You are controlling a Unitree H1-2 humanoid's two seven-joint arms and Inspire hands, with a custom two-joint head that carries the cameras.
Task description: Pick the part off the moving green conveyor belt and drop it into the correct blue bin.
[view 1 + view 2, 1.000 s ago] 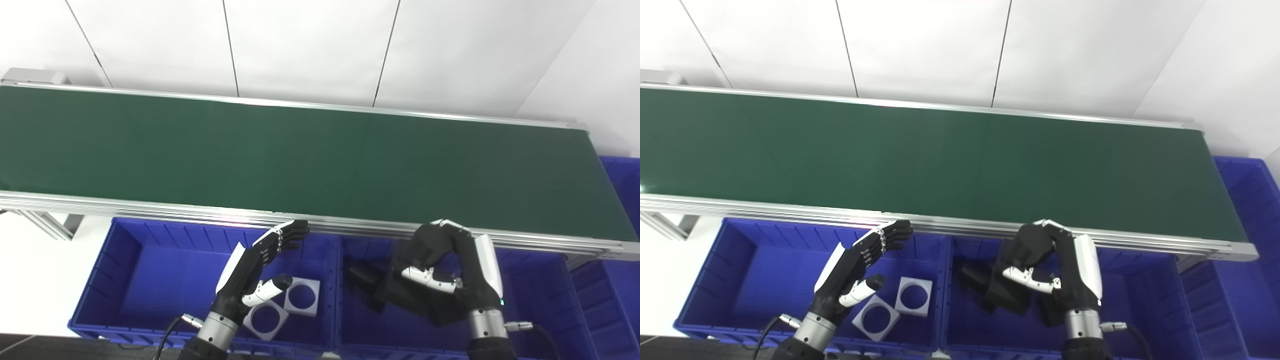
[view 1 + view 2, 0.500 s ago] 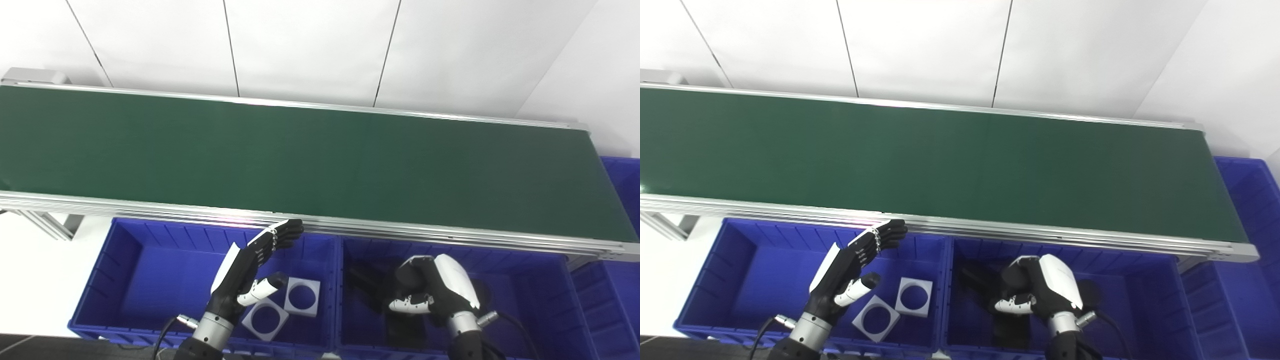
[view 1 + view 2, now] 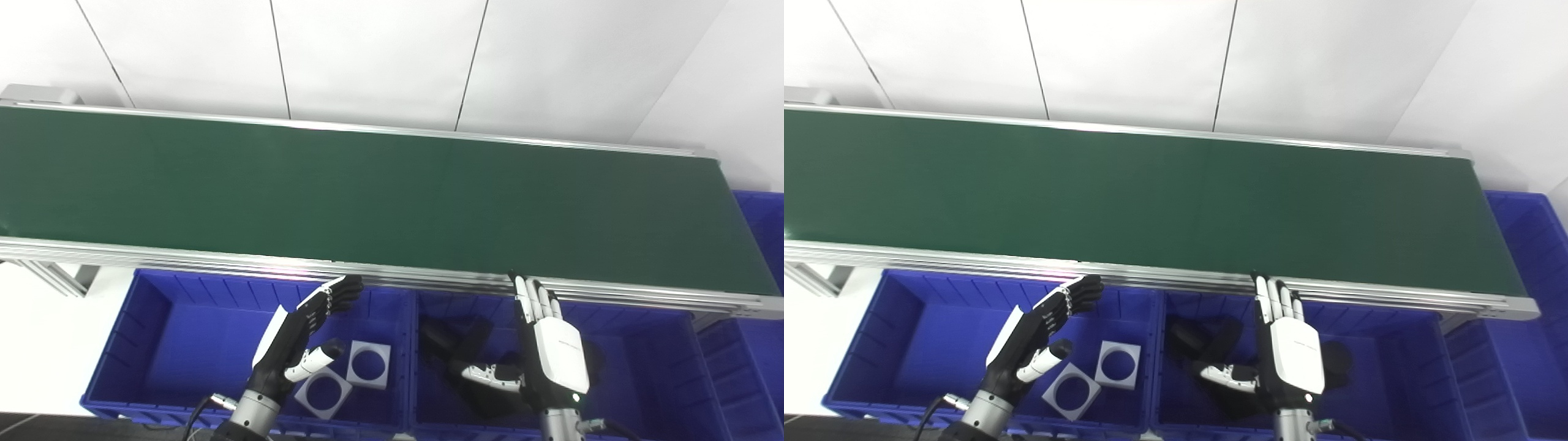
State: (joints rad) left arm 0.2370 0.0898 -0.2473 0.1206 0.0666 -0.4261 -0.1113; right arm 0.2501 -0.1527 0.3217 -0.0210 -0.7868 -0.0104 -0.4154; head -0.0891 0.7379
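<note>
Flat, fingers spread, empty: right hand (image 3: 551, 355) above right-hand blue plastic bin (image 3: 667, 373) holding dark black parts (image 3: 453, 349). Left hand (image 3: 300, 337) likewise loose, empty. Long green conveyor belt (image 3: 367, 196) at 12 o'clock bare; best to hover ready.

Conveyor belt (image 3: 367, 184): plain dark green, silver metal rails. Bins: left blue bin (image 3: 165, 331) and right blue bin (image 3: 649, 367), both saturated blue. Square plates (image 3: 369, 364): light grey. Parts (image 3: 453, 343) in right bin: black. Left robot hand (image 3: 300, 343) and right robot hand (image 3: 548, 352): black and white. Wall (image 3: 392, 55): white, thin dark seams.
</note>
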